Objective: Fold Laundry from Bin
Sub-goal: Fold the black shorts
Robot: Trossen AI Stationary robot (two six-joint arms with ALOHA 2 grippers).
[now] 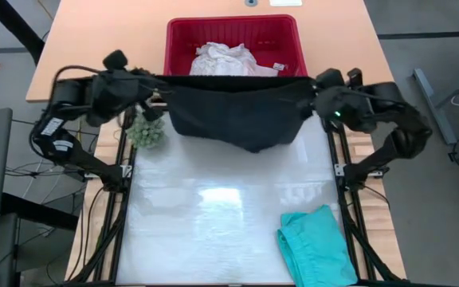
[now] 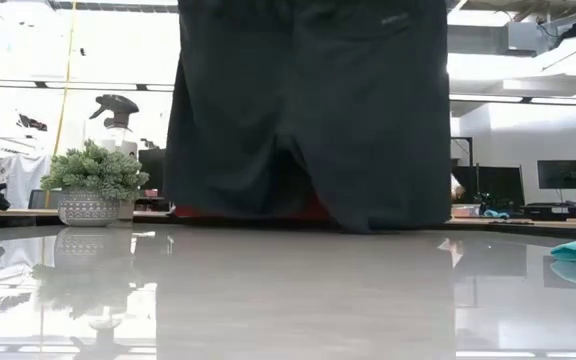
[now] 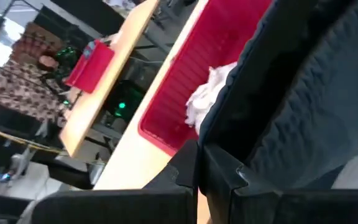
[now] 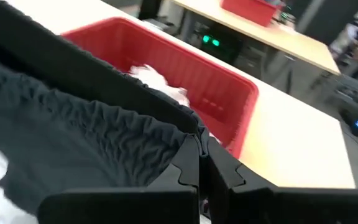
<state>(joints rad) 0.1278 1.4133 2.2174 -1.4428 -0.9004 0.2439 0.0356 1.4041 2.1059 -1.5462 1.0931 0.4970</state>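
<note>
Black garment point(image 1: 237, 115) stretched between left gripper point(image 1: 156, 88), right gripper point(image 1: 313, 94), both clamping it

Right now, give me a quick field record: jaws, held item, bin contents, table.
left gripper: jaws shut on black garment, left corner
right gripper: jaws shut on its right corner
black garment: stretched between both arms, hanging in front of the bin, its hem near the table
bin: red, white laundry inside
table: teal garment near right front corner
plant: by left arm
</note>
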